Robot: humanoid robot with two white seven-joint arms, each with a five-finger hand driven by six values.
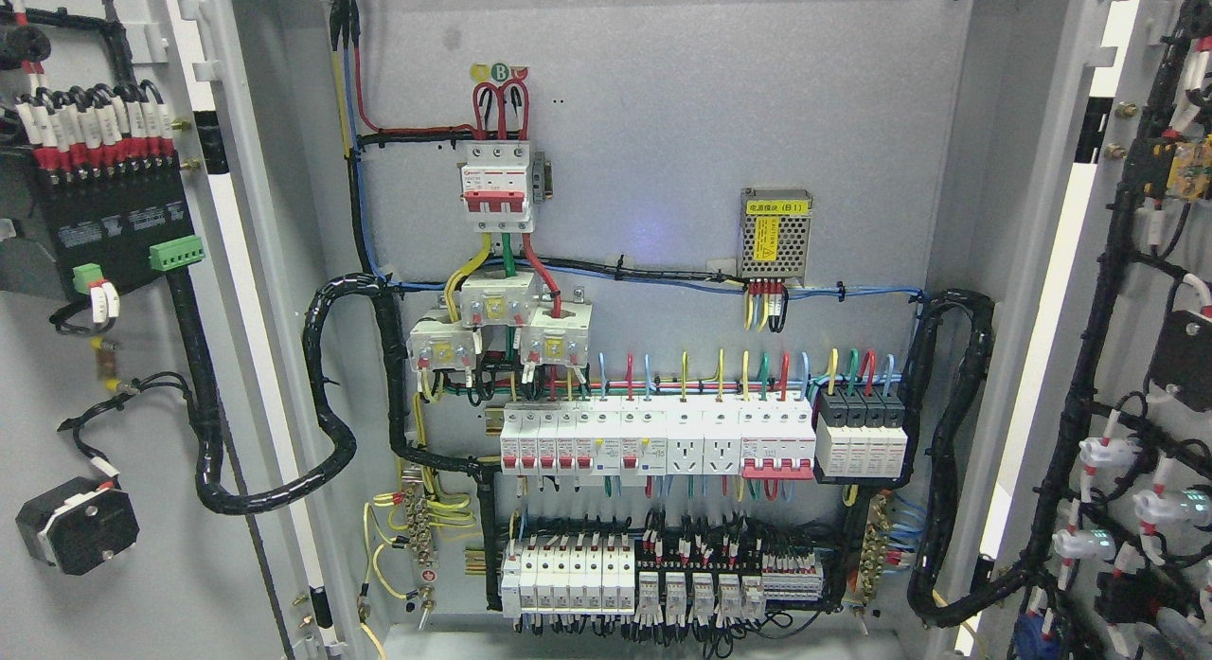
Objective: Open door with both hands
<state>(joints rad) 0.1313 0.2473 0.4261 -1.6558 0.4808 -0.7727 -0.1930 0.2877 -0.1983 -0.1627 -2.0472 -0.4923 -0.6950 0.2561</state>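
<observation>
An electrical cabinet stands with both doors swung wide. The left door [142,546] shows its grey inner face at the picture's left, carrying a black module with red-tipped wires and a green connector. The right door [1051,376] is seen at the right edge, its inside covered with black wire looms and white lamp backs. Between them the grey back panel [663,120] is fully exposed. Neither of my hands nor any arm shows in the head view.
On the panel sit a red-and-white main breaker [496,187], a meshed power supply [775,234], a row of white breakers [653,437] and lower terminal blocks [634,575]. Thick black cable bundles [327,395] loop from panel to each door.
</observation>
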